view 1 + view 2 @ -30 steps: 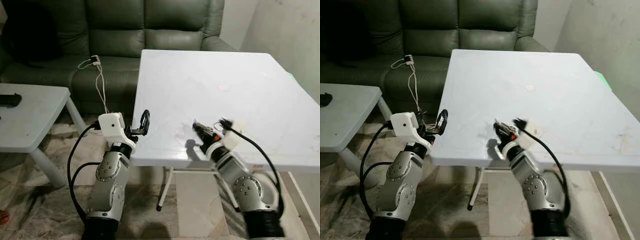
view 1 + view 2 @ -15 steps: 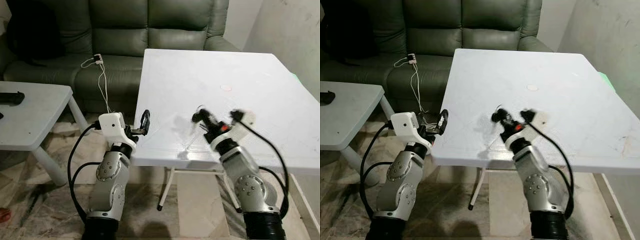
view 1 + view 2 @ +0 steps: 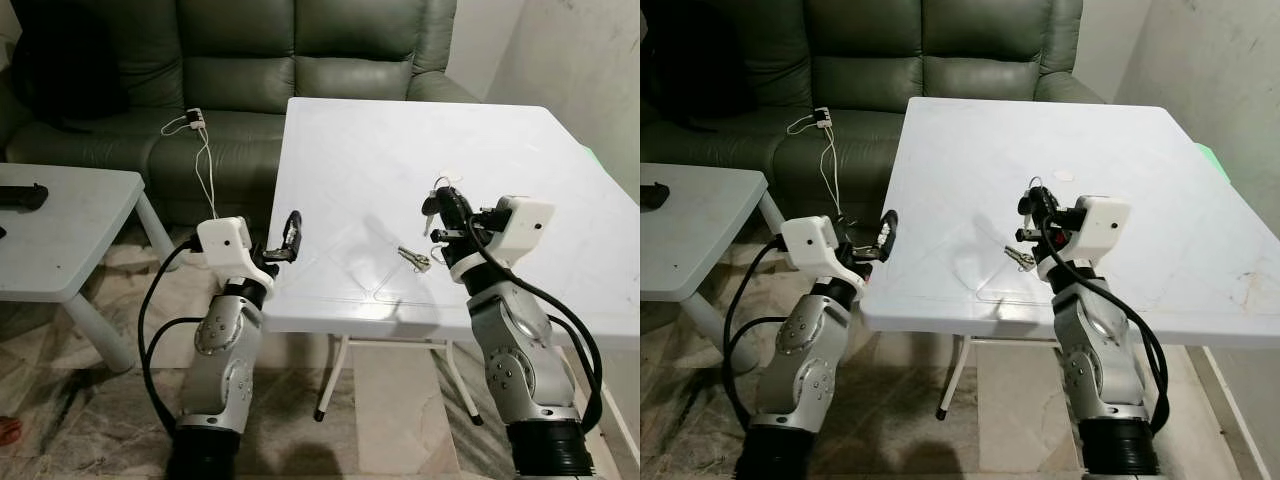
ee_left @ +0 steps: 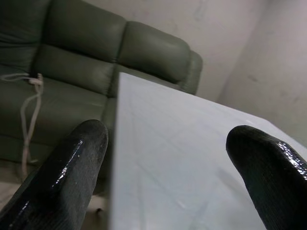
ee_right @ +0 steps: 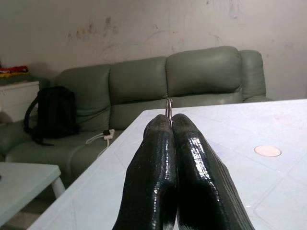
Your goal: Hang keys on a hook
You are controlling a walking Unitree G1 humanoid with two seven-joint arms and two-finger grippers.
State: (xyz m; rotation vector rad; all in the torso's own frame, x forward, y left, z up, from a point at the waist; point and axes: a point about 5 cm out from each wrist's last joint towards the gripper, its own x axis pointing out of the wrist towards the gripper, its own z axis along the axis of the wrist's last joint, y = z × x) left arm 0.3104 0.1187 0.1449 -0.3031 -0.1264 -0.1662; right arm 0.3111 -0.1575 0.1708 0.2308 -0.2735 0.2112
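R gripper (image 3: 441,203) pinches the key ring (image 5: 168,109) between pressed-together fingers, one black-headed key dangling above the white table (image 3: 560,200). L gripper (image 3: 290,236) idle, spread, at table edge. No hook visible, so carry slow and keep the ring's loop exposed.

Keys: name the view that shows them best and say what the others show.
The left eye view: a black-headed key hangs from the ring in the right gripper, well above the white table; the silver keys lie on the table. The right eye view shows the same. The right wrist view shows the ring's top between the shut fingers. The left wrist view shows table and sofa.
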